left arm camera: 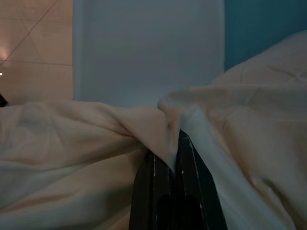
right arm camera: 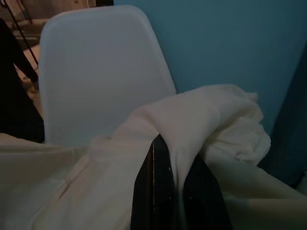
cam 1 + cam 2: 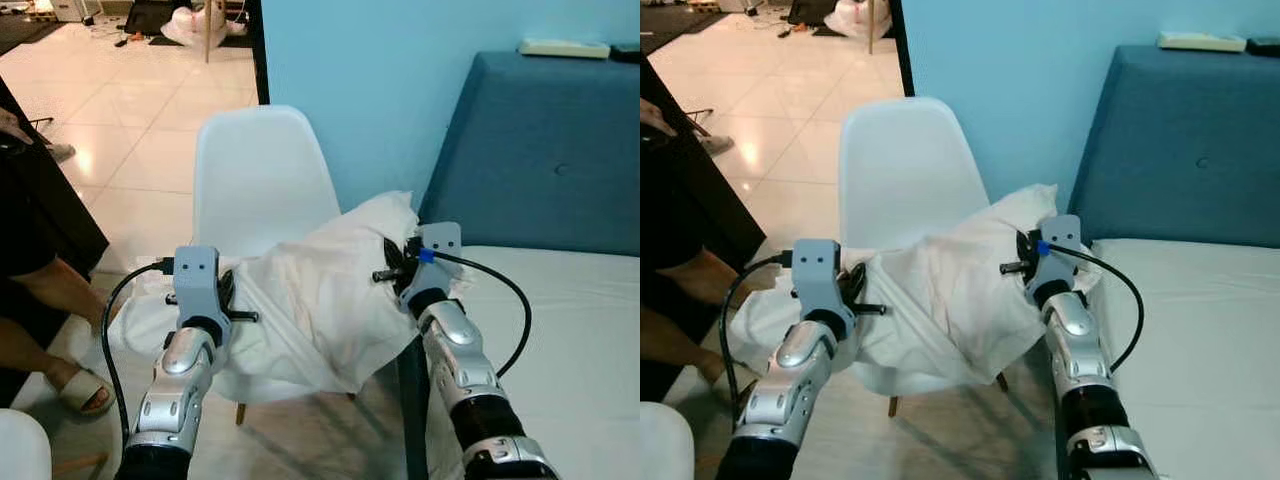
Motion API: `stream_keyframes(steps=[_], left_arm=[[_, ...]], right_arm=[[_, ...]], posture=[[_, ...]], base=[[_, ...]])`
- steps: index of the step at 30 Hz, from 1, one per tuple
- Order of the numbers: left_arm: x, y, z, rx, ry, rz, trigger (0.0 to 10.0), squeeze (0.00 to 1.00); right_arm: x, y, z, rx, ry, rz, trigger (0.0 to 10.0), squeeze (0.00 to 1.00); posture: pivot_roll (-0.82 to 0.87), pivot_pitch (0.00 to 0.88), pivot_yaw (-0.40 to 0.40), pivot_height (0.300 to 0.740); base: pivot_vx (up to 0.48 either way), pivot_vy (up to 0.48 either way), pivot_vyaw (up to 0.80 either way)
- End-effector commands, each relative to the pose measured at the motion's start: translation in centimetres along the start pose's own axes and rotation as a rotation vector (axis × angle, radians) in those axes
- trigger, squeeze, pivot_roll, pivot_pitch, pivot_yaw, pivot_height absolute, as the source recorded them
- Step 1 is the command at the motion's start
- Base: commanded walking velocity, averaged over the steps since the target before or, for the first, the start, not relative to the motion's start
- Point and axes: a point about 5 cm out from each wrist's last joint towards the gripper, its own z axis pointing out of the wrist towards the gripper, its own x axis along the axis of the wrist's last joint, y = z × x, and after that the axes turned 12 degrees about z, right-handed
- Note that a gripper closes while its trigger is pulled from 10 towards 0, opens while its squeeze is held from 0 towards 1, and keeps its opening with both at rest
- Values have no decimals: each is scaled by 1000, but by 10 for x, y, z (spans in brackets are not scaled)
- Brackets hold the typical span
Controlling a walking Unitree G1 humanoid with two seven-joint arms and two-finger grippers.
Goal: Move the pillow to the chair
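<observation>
We see left end effector point(image 3: 222, 300) and right end effector point(image 3: 395, 262) each pinching pillow point(image 3: 320, 300) fabric, pillow draped over white chair point(image 3: 258, 170) seat, beside bed point(image 3: 570, 330).

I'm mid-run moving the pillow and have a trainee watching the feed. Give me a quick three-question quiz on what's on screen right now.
1. True or false: both the left pincer and the right pincer are pinching the white pillow.
2. What is the pillow over? A) the bed B) the white chair C) the tiled floor
3. Fill in: the wall behind the chair is ____ in colour.

Key: 1 true; each wrist view shows fabric clamped between the black fingers. 2 B; it sags across the seat, in front of the backrest. 3 blue.
</observation>
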Motion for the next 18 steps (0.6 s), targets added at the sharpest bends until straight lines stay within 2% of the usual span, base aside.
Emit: stream_keyframes(steps=[1,12,18], left_arm=[[16,5,2,-25,89,0,10000,0],[19,5,1,-29,108,-9,10000,0],[20,6,0,-34,121,-11,10000,0]], right_arm=[[3,-5,2,37,24,-7,10000,0],[4,-4,2,37,26,-8,10000,0],[3,-4,1,39,25,-7,10000,0]], posture=[[39,80,0,740],[39,73,2,740],[39,69,2,740]], base=[[334,0,0],[321,0,0],[0,0,0]])
